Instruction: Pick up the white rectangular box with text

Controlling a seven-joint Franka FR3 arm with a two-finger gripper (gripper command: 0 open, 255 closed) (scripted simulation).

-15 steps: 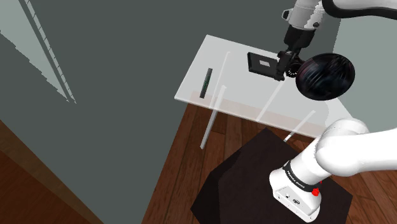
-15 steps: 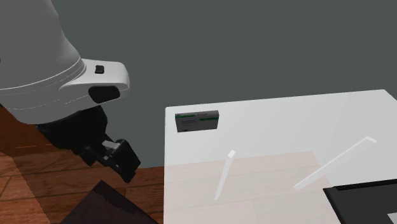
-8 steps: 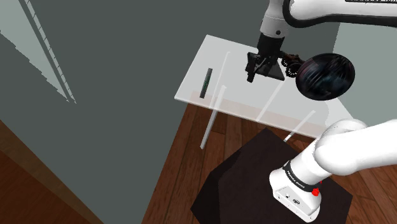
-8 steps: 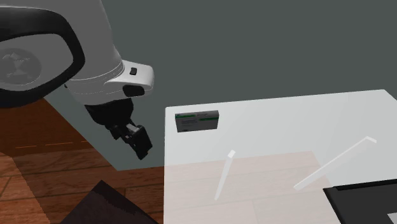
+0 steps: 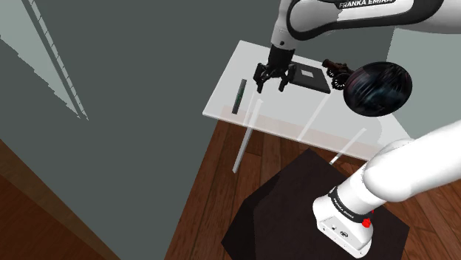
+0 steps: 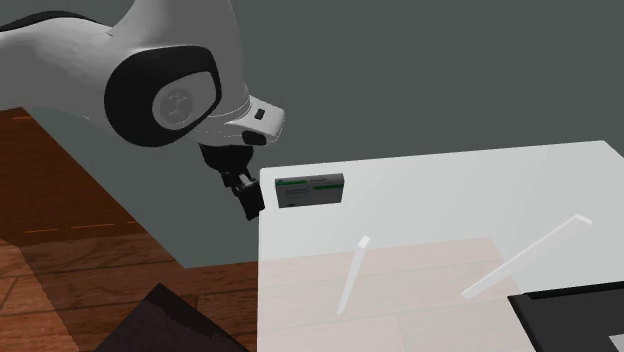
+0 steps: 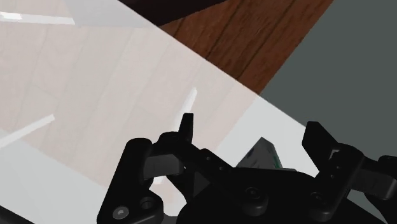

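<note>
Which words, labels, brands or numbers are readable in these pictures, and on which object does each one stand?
"FRANKA EMIKA": on the upper link of the white arm, in the shoulder view.
Printed lines beside a green stripe on the pale rectangular box: too small to read.
Light marking on the dark band around the arm's base: too small to read.

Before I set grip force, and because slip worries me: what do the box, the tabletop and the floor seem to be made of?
Box: probably cardboard; flat matte grey-white faces with green printed bands, though the render leaves it open. Tabletop: seemingly frosted glass or acrylic; pale and translucent, floor planks show through. Floor: reddish-brown wood planks with visible grain.
</note>
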